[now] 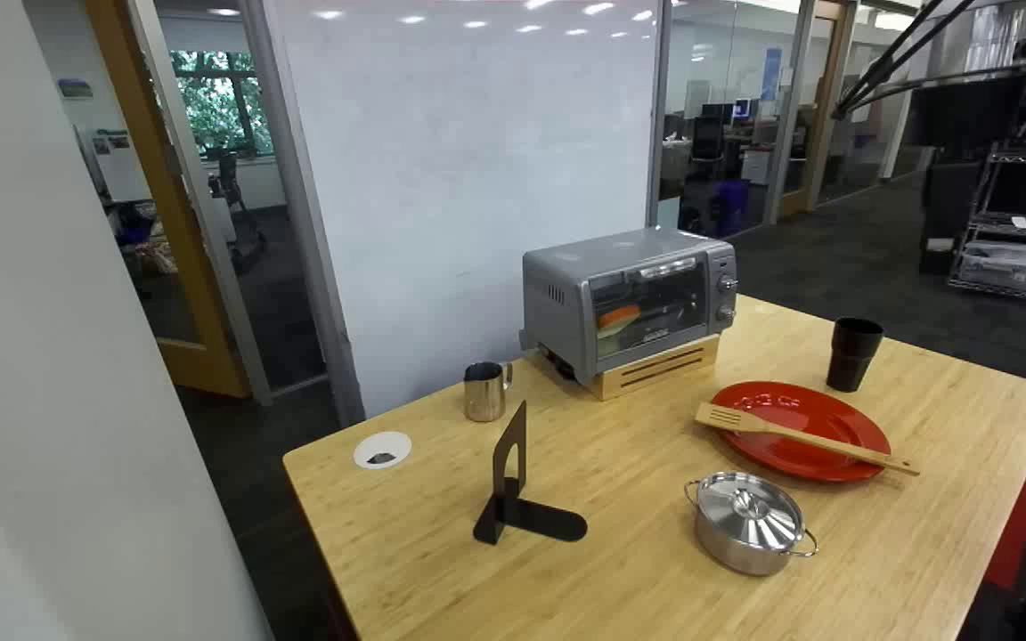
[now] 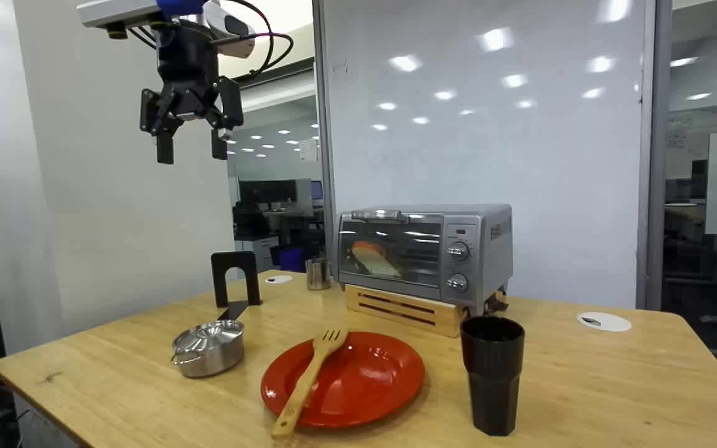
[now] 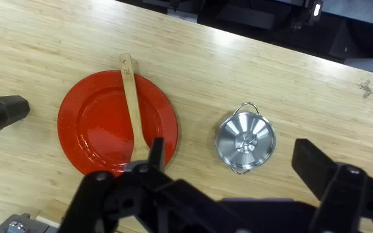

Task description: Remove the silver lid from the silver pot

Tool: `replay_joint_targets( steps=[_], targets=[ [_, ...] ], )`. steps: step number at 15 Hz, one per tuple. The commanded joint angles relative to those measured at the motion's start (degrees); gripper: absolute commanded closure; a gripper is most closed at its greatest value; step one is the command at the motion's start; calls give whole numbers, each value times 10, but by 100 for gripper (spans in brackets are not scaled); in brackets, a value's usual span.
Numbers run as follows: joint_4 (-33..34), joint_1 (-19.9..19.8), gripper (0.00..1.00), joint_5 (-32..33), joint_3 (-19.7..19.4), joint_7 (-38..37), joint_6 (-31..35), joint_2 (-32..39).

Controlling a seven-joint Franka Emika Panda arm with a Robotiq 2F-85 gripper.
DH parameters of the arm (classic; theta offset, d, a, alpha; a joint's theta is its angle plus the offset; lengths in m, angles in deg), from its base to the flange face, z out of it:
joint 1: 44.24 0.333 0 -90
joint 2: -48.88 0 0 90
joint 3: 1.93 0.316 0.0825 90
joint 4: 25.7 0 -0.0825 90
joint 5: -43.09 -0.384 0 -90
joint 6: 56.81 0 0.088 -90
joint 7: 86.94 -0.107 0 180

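The silver lid (image 1: 752, 509) sits on top of the silver pot (image 1: 738, 552), which stands on the wooden table. In an exterior view the lid (image 2: 209, 336) and pot (image 2: 216, 359) are at the left. The wrist view looks down on the lid (image 3: 231, 150) and its thin centre handle; two wire loop handles of the pot (image 3: 241, 172) stick out at its sides. My gripper (image 2: 192, 150) is open and empty, high above the table. In the wrist view the gripper (image 3: 230, 147) has its fingers wide apart, with the lid showing between them, far below.
A red plate (image 1: 780, 401) with a wooden spatula (image 1: 820, 441) lies beside the pot. A black cup (image 1: 855, 354), a toaster oven (image 1: 629, 298), a metal cup (image 1: 484, 392), a black bookend (image 1: 511, 481) and a white disc (image 1: 383, 450) are also on the table.
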Motion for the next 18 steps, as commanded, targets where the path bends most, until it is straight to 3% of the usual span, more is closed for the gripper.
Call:
replay_joint_targets(
  steps=[1,12,16,18],
  targets=[
    [1,-1,0,-1,1,0,-1,0],
    [5,-2,0,4,0,4,0,10],
    [25,10,0,19,-1,74,-20,61],
    [30,19,0,22,-3,127,1,90]
  ],
)
